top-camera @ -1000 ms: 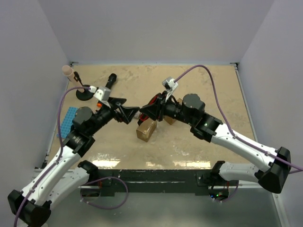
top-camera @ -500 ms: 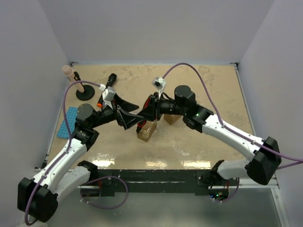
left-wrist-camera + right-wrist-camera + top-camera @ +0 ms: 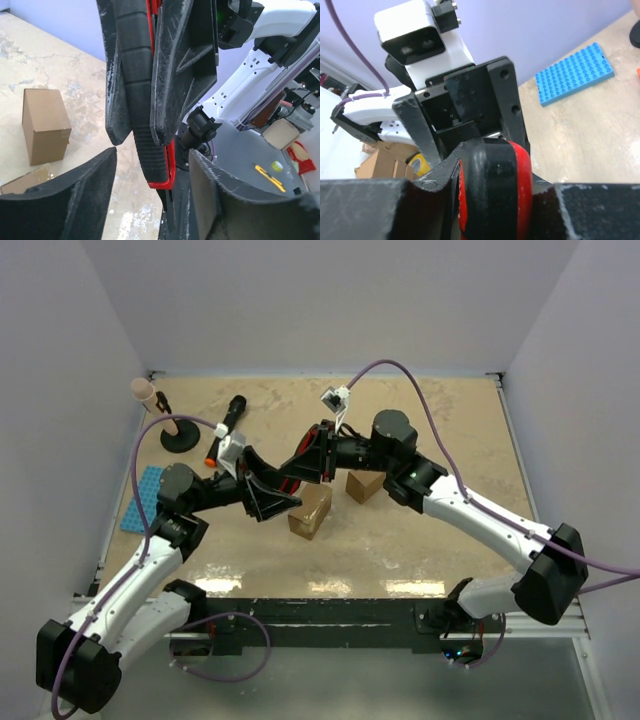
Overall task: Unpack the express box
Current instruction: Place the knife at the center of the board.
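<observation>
Express box (image 3: 310,510) looks shut, mid tabletop (image 3: 450,440), untouched | L gripper (image 3: 152,165) at its 10 o'clock, spread wide, just moved in round cutter (image 3: 144,130) | R gripper (image 3: 490,212) at 12, pinching cutter, swung left since last sec | I read: handover pending, no cut yet

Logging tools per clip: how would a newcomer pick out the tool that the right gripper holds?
Over the middle of the beige table, the two arms meet above two brown cardboard boxes. There the right gripper clamps a slim black tool with a red spine, the only item off the table.
</observation>
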